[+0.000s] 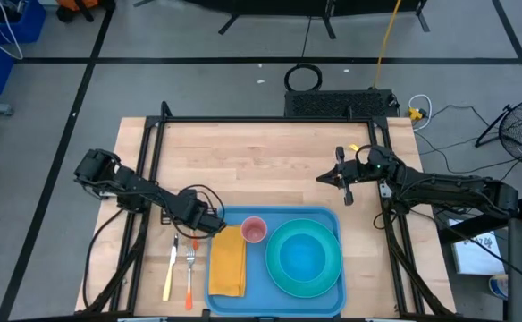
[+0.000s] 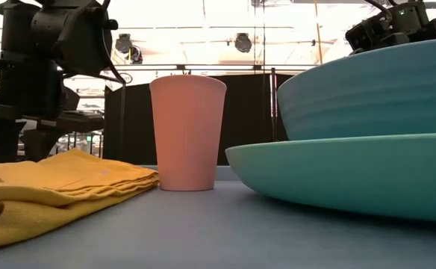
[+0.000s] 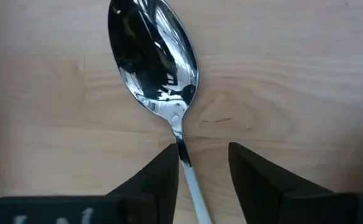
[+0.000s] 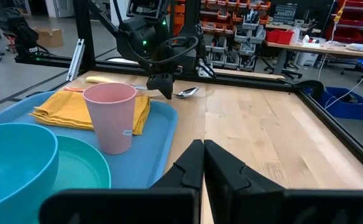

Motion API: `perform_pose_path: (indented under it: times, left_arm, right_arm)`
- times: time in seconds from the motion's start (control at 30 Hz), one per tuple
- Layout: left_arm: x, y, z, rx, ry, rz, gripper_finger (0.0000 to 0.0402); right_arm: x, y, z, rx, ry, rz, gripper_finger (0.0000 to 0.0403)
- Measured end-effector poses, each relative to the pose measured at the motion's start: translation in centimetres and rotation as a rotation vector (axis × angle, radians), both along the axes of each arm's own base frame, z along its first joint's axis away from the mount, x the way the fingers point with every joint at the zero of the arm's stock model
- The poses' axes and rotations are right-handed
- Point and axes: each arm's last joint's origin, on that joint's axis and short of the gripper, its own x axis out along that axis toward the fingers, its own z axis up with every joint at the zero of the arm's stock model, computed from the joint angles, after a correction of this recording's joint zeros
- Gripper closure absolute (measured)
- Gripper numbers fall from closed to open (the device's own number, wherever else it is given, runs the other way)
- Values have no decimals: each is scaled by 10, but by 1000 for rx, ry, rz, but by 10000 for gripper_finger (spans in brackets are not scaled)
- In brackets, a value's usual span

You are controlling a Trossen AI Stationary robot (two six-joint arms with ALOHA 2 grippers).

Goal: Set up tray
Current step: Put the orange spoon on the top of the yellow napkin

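The blue tray (image 1: 274, 284) lies at the table's near edge. On it are a folded yellow napkin (image 1: 228, 260), a pink cup (image 1: 254, 230) and a turquoise bowl on a round plate (image 1: 304, 258). My left gripper (image 3: 201, 168) is open at the tray's far left corner (image 1: 213, 220) and points down. Its fingers stand on either side of a spoon's neck (image 3: 181, 149). The shiny spoon (image 3: 153, 56) has an orange handle and lies flat on the wood (image 4: 188, 92). My right gripper (image 4: 203, 158) is shut and hovers past the tray's far right corner (image 1: 341, 179). My left gripper comes at the spoon from above, its fingers across the silver shaft just behind the neck (image 3: 183, 158). One finger (image 3: 163, 177) stands right against the shaft and the other (image 3: 250, 177) is well apart from it. I cannot tell whether the near finger touches. The spoon lies flat on the table.
A yellow-handled knife (image 1: 169, 268) and an orange-handled fork (image 1: 189, 270) lie side by side on the wood left of the tray. Bare wood stretches over the table's far half (image 1: 261, 152). A black frame rail (image 1: 270, 120) borders the table.
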Motion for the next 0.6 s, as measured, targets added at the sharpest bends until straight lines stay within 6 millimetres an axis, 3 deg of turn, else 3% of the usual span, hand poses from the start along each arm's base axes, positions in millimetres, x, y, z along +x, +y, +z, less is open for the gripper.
perform_pose_path:
  times: [0.6]
  left_arm:
    - [-7,-10,1,13,25,20,272]
  right_arm:
    - [0,0,-1,11,12,-1,399]
